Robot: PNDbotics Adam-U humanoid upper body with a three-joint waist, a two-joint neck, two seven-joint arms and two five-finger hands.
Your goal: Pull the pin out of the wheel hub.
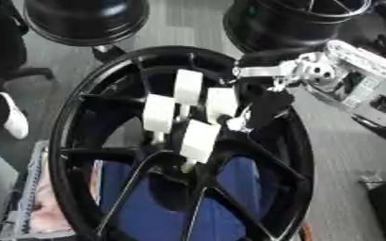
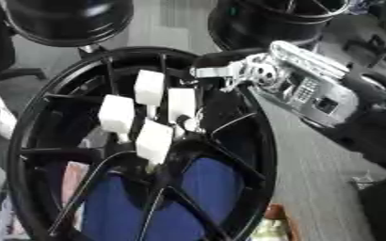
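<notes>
The right robot hand (image 1: 266, 110) reaches down from the upper right to the centre of the black wheel hub (image 1: 73, 141), its silver, black-tipped fingers spread apart beside the nearest of four white pins (image 1: 221, 104) that stand clustered at the hub's middle. Whether those fingers actually pinch that pin or only lie against it cannot be told, since black fingertips merge with black spokes. Judging from this, a pull off the pin's axis could jam it in its hole, or the fingers could slip off its smooth white head and knock a neighbouring pin. The pins' lower ends are hidden behind the spokes, the left robot hand is out of view, and the hub's lower rim is cut off.
</notes>
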